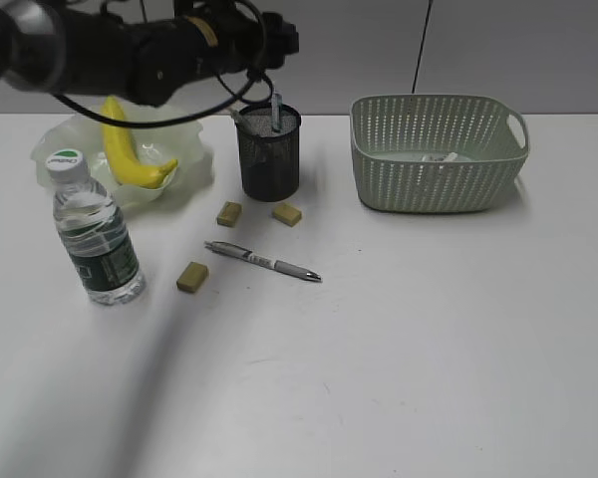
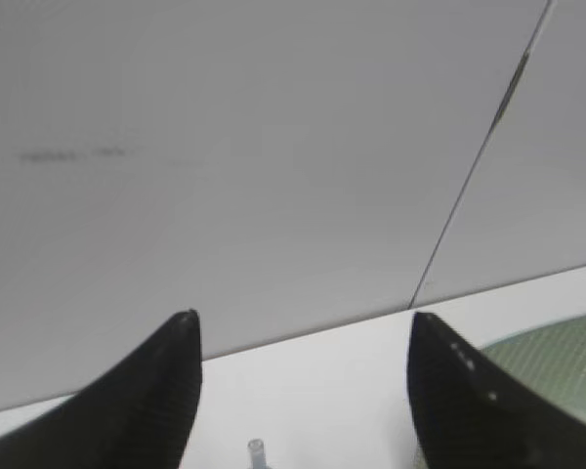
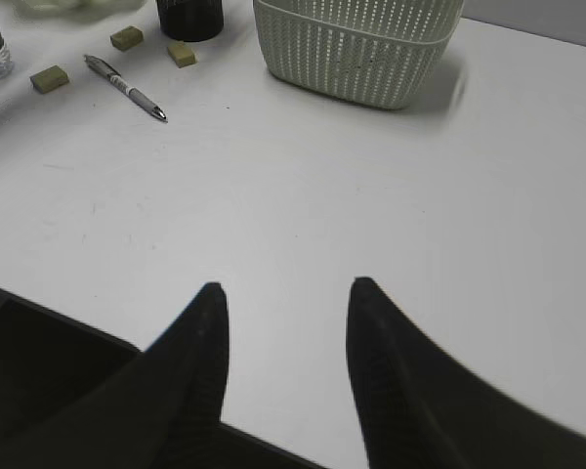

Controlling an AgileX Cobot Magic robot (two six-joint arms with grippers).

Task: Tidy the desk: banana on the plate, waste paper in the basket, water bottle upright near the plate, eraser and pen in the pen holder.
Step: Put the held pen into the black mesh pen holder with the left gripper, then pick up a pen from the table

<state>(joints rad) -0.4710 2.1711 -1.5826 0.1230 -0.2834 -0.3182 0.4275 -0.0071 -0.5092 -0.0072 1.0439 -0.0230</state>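
Note:
The banana (image 1: 130, 154) lies on the wavy green plate (image 1: 189, 164). In front of the plate the water bottle (image 1: 92, 234) stands upright. A pen (image 1: 276, 112) sticks up out of the black mesh pen holder (image 1: 269, 154). My left arm (image 1: 159, 55) reaches over the holder. My left gripper (image 2: 303, 318) is open and empty, with that pen's top (image 2: 257, 451) just below it. Another pen (image 1: 264, 262) and three tan erasers (image 1: 229, 213) (image 1: 287, 213) (image 1: 191, 277) lie on the desk (image 1: 429, 349). The waste paper (image 1: 439, 156) is in the basket (image 1: 439, 184). My right gripper (image 3: 287, 286) is open over bare desk.
The basket (image 3: 356, 49) stands at the back right, the pen holder (image 3: 189, 15) left of it. The loose pen (image 3: 125, 88) and erasers (image 3: 127, 38) lie between holder and bottle. A wall rises behind the desk's far edge.

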